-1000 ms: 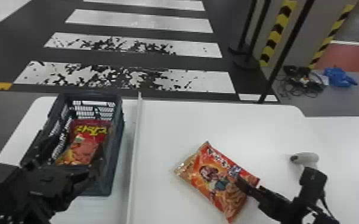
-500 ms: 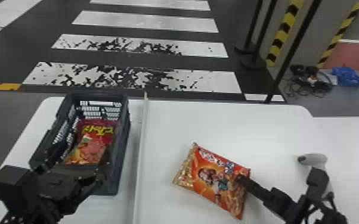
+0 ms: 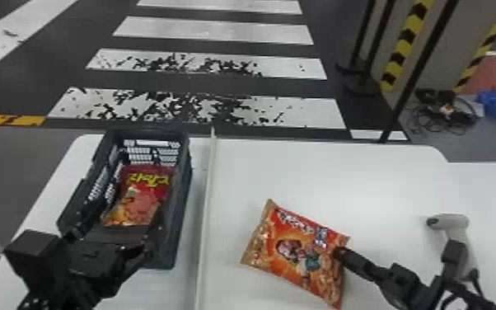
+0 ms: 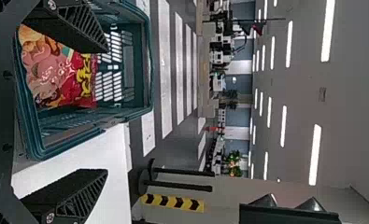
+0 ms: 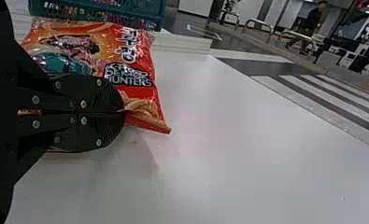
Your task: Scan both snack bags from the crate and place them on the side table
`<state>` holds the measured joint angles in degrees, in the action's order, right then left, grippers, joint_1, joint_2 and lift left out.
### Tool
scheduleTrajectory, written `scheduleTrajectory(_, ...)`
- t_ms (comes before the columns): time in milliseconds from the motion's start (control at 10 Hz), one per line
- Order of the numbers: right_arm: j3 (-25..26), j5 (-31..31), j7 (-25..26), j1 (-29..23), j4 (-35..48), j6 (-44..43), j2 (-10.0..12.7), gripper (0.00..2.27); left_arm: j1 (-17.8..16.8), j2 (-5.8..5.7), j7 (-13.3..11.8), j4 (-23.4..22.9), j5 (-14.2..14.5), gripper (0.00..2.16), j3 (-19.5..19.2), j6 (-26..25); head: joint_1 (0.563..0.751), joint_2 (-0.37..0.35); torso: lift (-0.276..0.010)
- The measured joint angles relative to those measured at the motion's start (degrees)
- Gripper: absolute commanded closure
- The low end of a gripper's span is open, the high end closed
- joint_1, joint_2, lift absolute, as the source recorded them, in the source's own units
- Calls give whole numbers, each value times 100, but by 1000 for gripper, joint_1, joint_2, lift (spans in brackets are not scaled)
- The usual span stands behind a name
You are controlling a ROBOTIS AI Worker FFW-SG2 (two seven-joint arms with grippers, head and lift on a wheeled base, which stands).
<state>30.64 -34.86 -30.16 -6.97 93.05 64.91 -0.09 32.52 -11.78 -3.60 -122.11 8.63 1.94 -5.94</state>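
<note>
My right gripper is shut on the right edge of the orange snack bag, over the white table right of the divider. In the right wrist view the gripper pinches a corner of the orange bag. The red snack bag lies inside the dark crate at the left. My left gripper is over the crate's near end. Seen from the left wrist, the gripper has its fingers wide apart with nothing between them, beside the red bag in the crate.
A thin white divider stands between the crate and the orange bag. The grey-white handheld scanner is at the right, close behind the right arm. Black posts stand on the floor beyond the table.
The head view has shifted a little, moving the whole scene right. The orange bag has shifted slightly left relative to the table, with my right gripper holding it.
</note>
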Motion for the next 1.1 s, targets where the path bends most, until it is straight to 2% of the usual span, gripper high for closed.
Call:
scheduleTrajectory(100, 27, -4, 8, -26, 87, -73, 0, 2243, 4, 0, 0, 2, 6, 83, -1, 4, 695, -57, -98)
scheduleTrajectory(200, -13, 101, 48, -132, 369, -597, 0, 2243, 9, 0, 0, 3, 13, 83, -2, 14, 695, -82, -98)
scheduleTrajectory(400, -371, 946, 284, -462, 1148, -2058, 0, 2246, -1, 2, 0, 3, 16, 83, -6, 17, 695, -125, -98)
scheduleTrajectory(600, -980, 2490, 850, -831, 1915, -3597, 0, 2243, -17, 9, 6, 3, 17, 83, -2, 14, 695, -156, -98)
scheduleTrajectory(800, -1556, 4162, 1364, -1132, 2318, -4749, 0, 2246, -17, 9, 9, 11, 27, 83, -2, 20, 695, -157, -98)
scheduleTrajectory(1000, -2095, 6062, 2001, -1464, 2230, -6209, 0, 2246, -20, 6, 1, 50, 49, 83, -9, 34, 695, -118, -98)
scheduleTrajectory(1100, -2313, 7208, 2448, -1638, 1954, -7173, 0, 2246, -33, 1, 0, 82, 57, 83, -9, 35, 695, -78, -98)
